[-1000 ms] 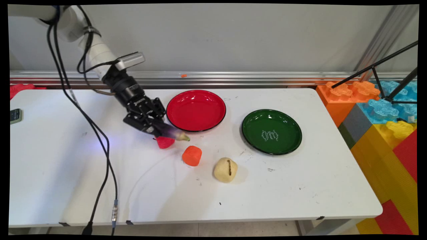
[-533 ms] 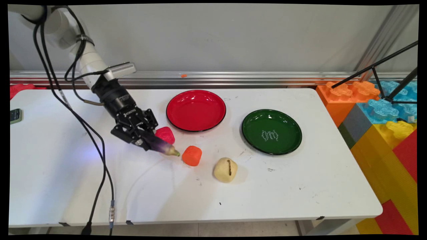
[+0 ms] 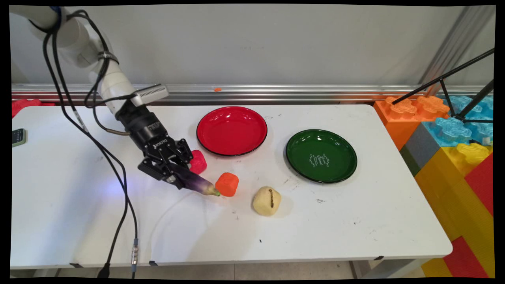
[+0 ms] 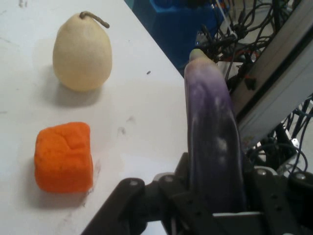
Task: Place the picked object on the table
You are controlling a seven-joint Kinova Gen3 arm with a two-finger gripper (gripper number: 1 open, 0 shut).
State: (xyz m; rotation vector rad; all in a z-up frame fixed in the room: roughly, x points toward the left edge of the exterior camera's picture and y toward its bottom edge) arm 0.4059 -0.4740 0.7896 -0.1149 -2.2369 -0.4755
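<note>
1. While the end effector (image 3: 177, 179) hangs low over the tabletop (image 3: 315, 228), tilted down and towards the picture's right, its two fingers are pinched on the thick end of a toy eggplant (image 3: 197, 184).
2. The eggplant juts out past the fingers. In the main view its pale green tip lies just beside an orange block (image 3: 227, 184). The hand view shows clear tabletop between the two, so they are probably apart. I cannot tell whether the tip touches the tabletop.
3. In the hand view the eggplant (image 4: 212, 137) is a long, smooth, glossy purple body with pale mottling, tapering to a rounded greenish end. The black linkage of the end effector (image 4: 215, 205) closes round its base.
4. The orange block (image 4: 63, 156) is a squat cube with rounded corners and a rough, matte, crumbly-looking skin.
5. Beyond it a cream-coloured pear (image 4: 82, 51) lies on the tabletop. It is smooth and plump, with a short brown stem.
6. A pinkish-red lumpy thing (image 3: 198, 161) sits just behind the end effector, partly hidden by it, so its shape is unclear.
7. A shiny red plate (image 3: 232, 130) with a dark rim stands near, behind these. A green plate (image 3: 303, 150) of the same shape, with pale lettering in its middle, stands well apart to the right. Neither plate holds anything.
8. Black cables (image 3: 118, 189) trail from the arm across the tabletop's left part.
</note>
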